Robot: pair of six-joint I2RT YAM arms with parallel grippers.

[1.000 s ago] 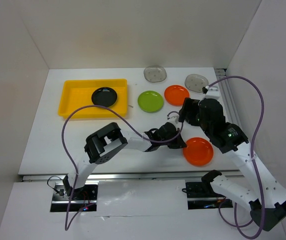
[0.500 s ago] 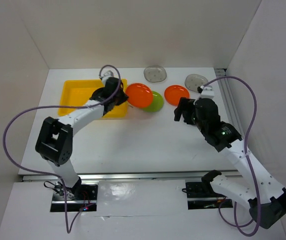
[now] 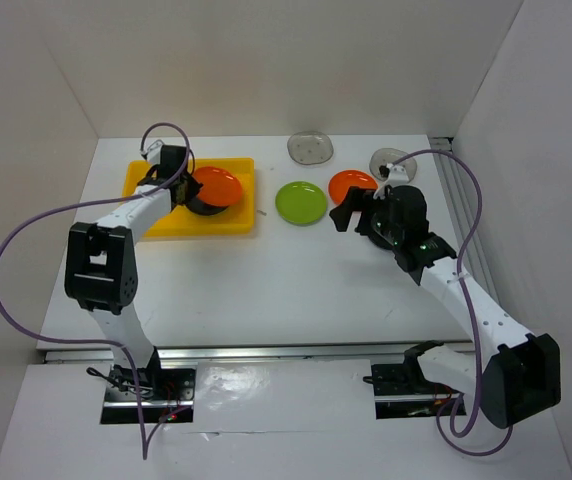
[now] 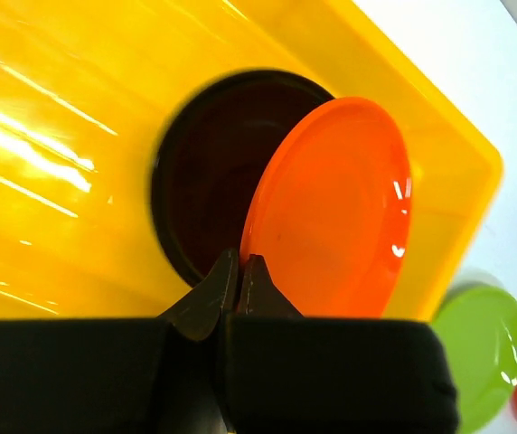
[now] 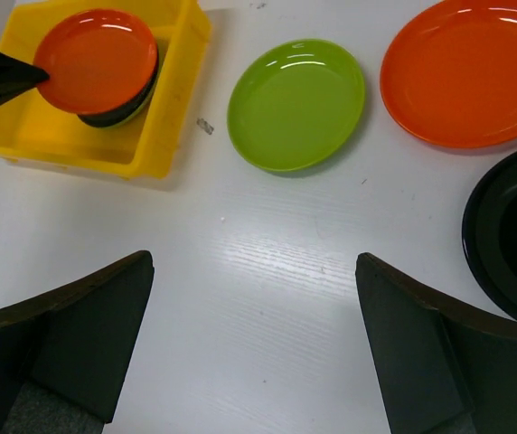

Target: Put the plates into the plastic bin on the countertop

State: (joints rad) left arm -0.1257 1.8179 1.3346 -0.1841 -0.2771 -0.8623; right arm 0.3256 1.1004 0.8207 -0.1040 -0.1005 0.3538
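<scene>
The yellow plastic bin (image 3: pixel 146 215) stands at the back left of the white countertop (image 3: pixel 266 280), with a black plate (image 4: pixel 204 172) in it. My left gripper (image 3: pixel 188 186) is shut on the rim of an orange plate (image 3: pixel 218 185) and holds it tilted over the black plate, as the left wrist view shows (image 4: pixel 239 262). My right gripper (image 3: pixel 348 213) is open and empty above bare countertop (image 5: pixel 254 262). A green plate (image 3: pixel 301 203) and a second orange plate (image 3: pixel 349 184) lie to the right of the bin.
Two grey translucent plates (image 3: pixel 311 147) (image 3: pixel 393 160) lie at the back near the wall. Another black plate (image 5: pixel 512 244) shows at the right edge of the right wrist view. White walls bound the countertop on three sides.
My left arm has swung from the near right to the bin, carrying the orange plate over the black plate. My right arm has stretched farther back and to the left.
</scene>
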